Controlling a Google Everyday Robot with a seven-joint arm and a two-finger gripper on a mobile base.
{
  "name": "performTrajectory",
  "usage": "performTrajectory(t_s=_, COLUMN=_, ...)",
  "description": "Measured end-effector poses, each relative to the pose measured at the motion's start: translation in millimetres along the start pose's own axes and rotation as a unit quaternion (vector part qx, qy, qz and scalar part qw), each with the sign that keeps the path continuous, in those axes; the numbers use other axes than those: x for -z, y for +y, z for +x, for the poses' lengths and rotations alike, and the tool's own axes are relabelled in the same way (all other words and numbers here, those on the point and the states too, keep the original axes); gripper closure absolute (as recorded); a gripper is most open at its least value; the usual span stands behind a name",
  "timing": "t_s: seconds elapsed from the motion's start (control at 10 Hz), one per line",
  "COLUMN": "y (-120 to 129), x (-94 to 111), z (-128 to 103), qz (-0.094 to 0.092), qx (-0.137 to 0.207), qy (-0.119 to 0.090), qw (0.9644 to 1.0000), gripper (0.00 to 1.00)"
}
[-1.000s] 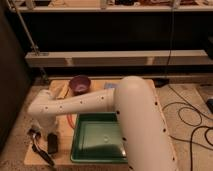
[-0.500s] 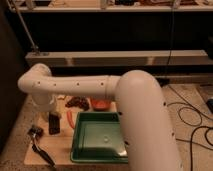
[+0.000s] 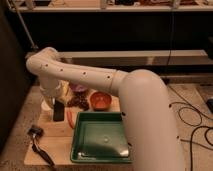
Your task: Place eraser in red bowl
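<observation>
Holding eraser (image 3: 58,111) up and right off the wooden board (image 3: 55,132) versus half a second back. Pinching it upright in gripper (image 3: 56,103), claw pressed together on its top end, hanging high above the board's left side. Judging grasp and lift as done. Still needing the carry rightward, past the dark cluster (image 3: 78,102), over to red bowl (image 3: 101,100), then the release. Seeing nothing inside that bowl yet. Noting purple bowl (image 3: 78,88) just behind-left of it, green tray (image 3: 102,139) just in front. Leaving long-handled tool (image 3: 40,146) alone.
</observation>
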Motion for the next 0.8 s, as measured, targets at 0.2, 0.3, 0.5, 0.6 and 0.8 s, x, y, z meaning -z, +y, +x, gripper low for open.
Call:
performTrajectory(t_s=0.2, y=-0.5, x=-0.2, z=-0.1, qz=0.000, qx=0.000, qy=0.000, qw=1.0000, gripper=1.00)
performTrajectory(t_s=0.3, y=0.3, x=0.0, z=0.1, qz=0.000, qx=0.000, qy=0.000, qw=1.0000, gripper=1.00)
performTrajectory(t_s=0.5, y=1.3, x=-0.1, z=0.8, qz=-0.003, qx=0.000, qy=0.001, qw=1.0000, gripper=1.00)
performTrajectory(t_s=0.6, y=5.9, x=0.9, z=3.8, qz=-0.012, qx=-0.010, qy=0.005, qw=0.9999, gripper=1.00)
performTrajectory(t_s=0.8, y=29.5, x=4.8, z=12.4, qz=-0.027, qx=-0.035, qy=0.018, qw=0.9989, gripper=1.00)
